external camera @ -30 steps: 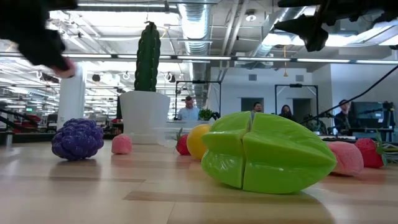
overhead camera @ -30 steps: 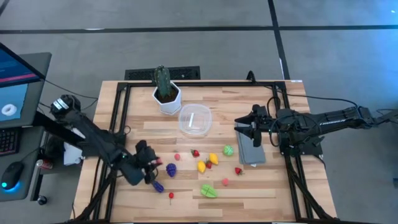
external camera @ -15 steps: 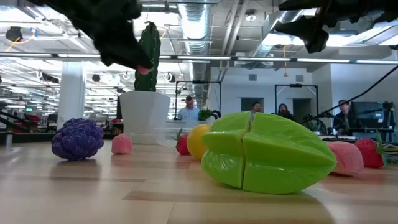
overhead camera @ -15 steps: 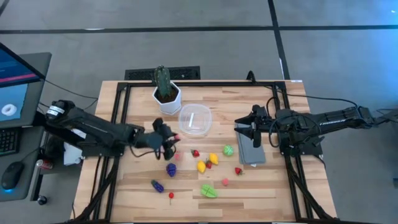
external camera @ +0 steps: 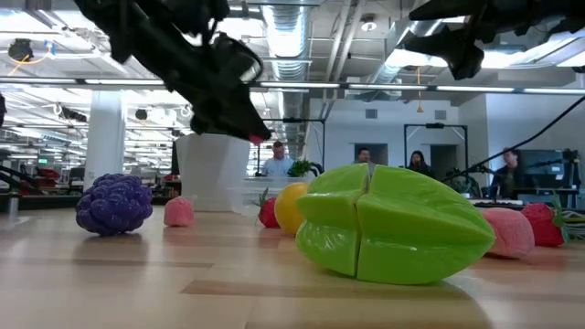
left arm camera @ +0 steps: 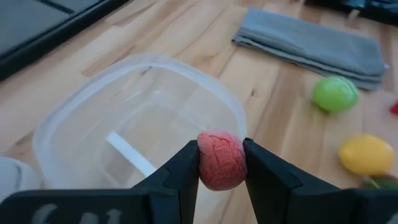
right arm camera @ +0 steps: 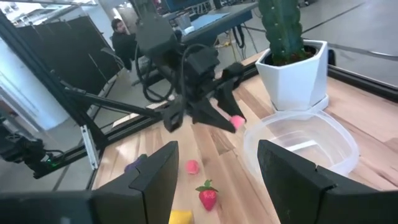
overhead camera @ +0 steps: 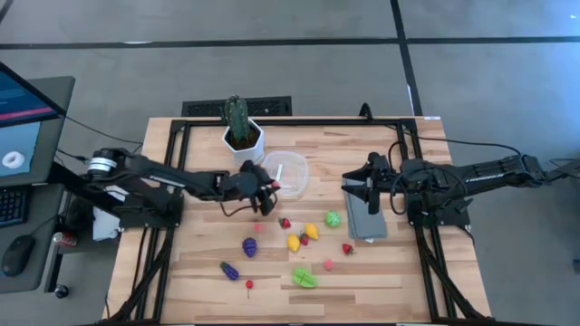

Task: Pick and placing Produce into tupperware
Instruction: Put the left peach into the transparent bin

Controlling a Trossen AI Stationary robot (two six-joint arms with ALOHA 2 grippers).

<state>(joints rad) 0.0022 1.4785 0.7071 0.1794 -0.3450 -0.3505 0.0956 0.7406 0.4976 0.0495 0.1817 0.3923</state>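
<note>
My left gripper (overhead camera: 269, 187) is shut on a small pink-red round fruit (left arm camera: 221, 160), above the table at the near-left rim of the clear tupperware (overhead camera: 285, 174); the container (left arm camera: 134, 124) looks empty but for a white strip. The right wrist view shows the same fruit (right arm camera: 237, 122) beside the tupperware (right arm camera: 305, 146). More produce lies on the wood nearer me: a purple grape bunch (overhead camera: 249, 246), a lemon (overhead camera: 294, 242), a lime (overhead camera: 333, 218) and a green starfruit (overhead camera: 304, 277). My right gripper (right arm camera: 214, 186) is open and waits over the grey cloth (overhead camera: 367, 219). My left gripper pinches the pink-red fruit by its two sides (left arm camera: 205, 163) between both fingers. The fingers (external camera: 239, 114) come slanting down from the table's left. The fruit is lifted clear of the table, just short of the tupperware's rim.
A cactus in a white pot (overhead camera: 243, 136) stands at the far edge, left of the tupperware. The folded grey cloth (left arm camera: 311, 43) lies to the right. Strawberries (overhead camera: 285, 222), a purple eggplant (overhead camera: 229, 270) and a cherry (overhead camera: 249, 284) dot the near half. People sit in the room behind.
My left gripper, holding the pink-red fruit throughout, has travelled from the near-left part of the table toward the far edge and the right, up to the tupperware's rim. The right arm and the other produce have stayed in place.
</note>
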